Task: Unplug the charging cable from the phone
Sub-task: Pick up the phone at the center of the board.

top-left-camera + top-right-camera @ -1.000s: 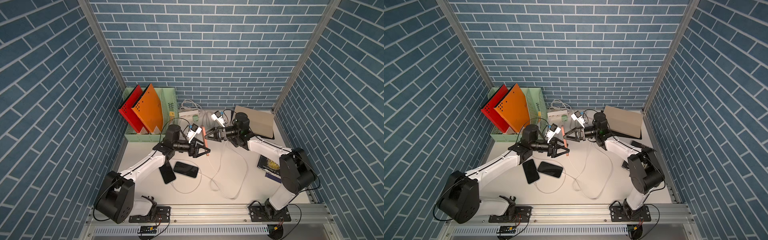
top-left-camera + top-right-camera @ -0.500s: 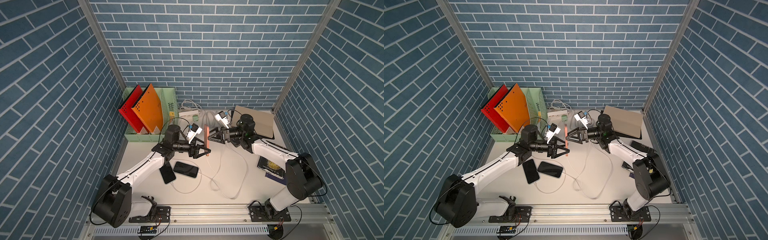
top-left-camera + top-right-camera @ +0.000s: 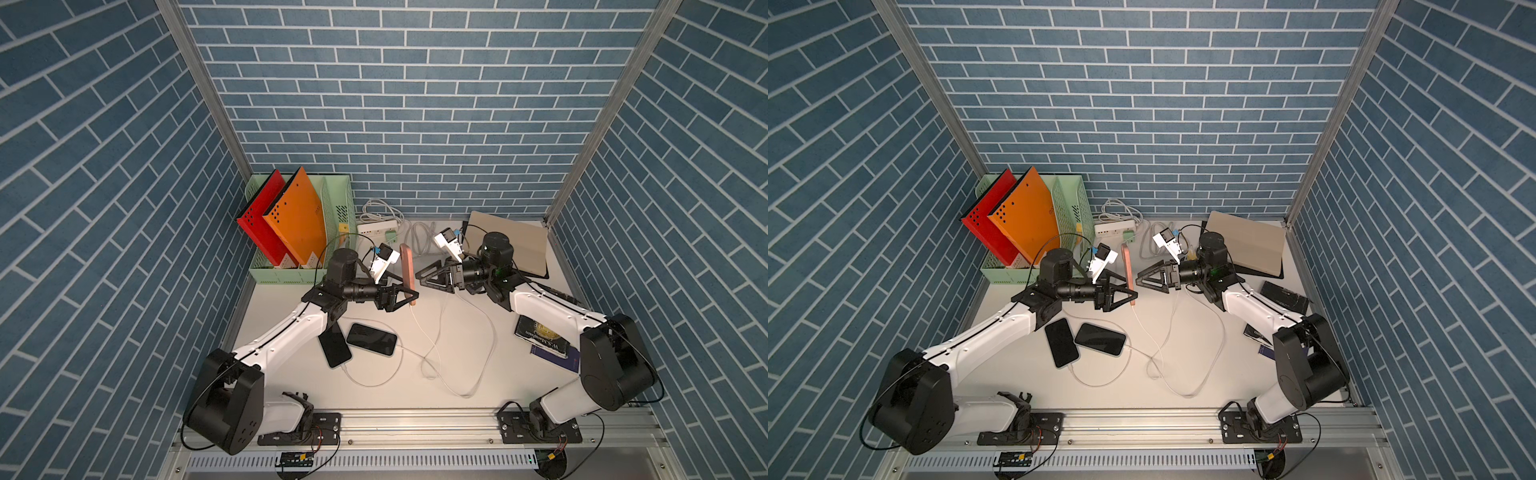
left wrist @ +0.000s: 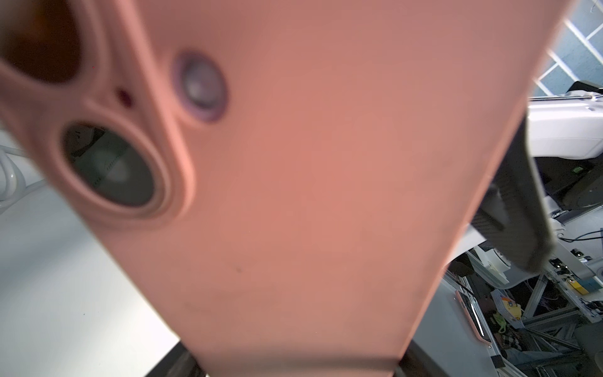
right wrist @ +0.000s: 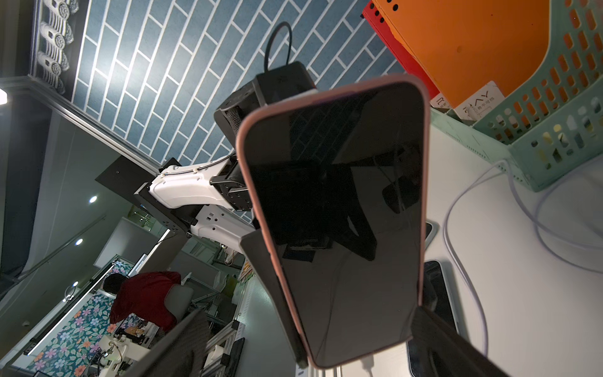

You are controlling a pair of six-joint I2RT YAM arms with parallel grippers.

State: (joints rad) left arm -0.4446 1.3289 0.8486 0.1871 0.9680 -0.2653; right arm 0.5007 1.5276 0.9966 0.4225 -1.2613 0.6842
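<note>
Phone [image 3: 407, 270] stands upright above the surface [image 3: 374, 399], pinched at its lower part by the left fingers [image 4: 518, 202], arm stretched out level. Cable [image 5: 367, 363] is plugged into its bottom end. Right fingers [image 5: 456, 349] are spread wide just beside the screen, not touching it.

Both top views look steeply down from high in front onto the table [image 3: 395, 399], facing the back wall [image 3: 395, 104], and share nearly the whole scene. The left wrist view sits very close behind the phone [image 4: 326, 196]; the right wrist view faces its screen from near.
</note>
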